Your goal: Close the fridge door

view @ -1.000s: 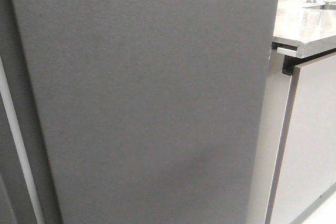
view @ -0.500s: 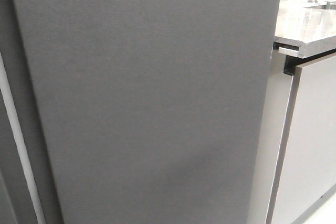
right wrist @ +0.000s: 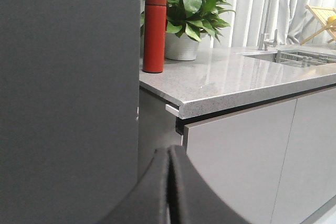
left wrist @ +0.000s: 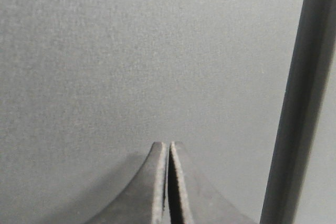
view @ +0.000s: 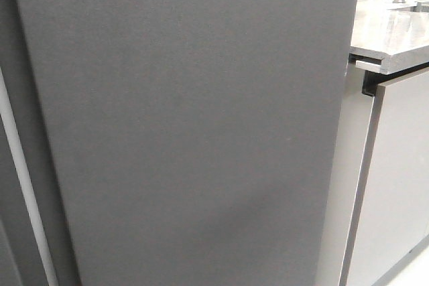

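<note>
The fridge door point(view: 188, 125) stands left of the countertop point(view: 392, 35) and cabinet door point(view: 402, 179).

A kitchen: stone countertop point(right wrist: 236, 80), sink faucet point(right wrist: 275, 9), grey cabinet doors point(right wrist: 239, 166).

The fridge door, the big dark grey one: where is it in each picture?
Front view: the fridge door fills the left and middle.
Left wrist view: it is the grey wall behind the shut left gripper.
Right wrist view: it covers the left side, beside the countertop.
Shared landmark: that countertop, at the front view's upper right.
</note>
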Tool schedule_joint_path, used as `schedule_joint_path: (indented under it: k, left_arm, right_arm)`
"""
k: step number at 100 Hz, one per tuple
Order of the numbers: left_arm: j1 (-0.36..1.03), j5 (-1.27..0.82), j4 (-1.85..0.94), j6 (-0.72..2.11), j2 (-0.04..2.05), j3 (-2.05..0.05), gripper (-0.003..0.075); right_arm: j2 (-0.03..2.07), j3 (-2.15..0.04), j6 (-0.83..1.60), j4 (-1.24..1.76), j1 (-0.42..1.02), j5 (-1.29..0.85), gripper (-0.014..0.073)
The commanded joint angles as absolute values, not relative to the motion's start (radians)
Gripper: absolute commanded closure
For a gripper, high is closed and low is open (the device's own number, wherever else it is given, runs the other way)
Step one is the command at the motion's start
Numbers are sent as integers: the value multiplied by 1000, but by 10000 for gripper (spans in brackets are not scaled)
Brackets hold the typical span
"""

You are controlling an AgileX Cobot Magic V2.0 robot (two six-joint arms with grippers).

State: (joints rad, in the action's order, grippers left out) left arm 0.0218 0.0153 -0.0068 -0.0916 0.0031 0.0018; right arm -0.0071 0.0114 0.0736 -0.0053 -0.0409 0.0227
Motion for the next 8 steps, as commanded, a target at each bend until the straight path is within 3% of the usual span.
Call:
schedule_joint_path:
  k: [1, 8]
  left_arm:
    - [23, 92, -8, -95, 22, 30, 741]
    - [23, 92, -8, -95, 22, 30, 741]
  right_arm:
    - [-21, 24, 85, -15, -47, 97, 670]
    - [-21, 24, 85, -15, -47, 97, 670]
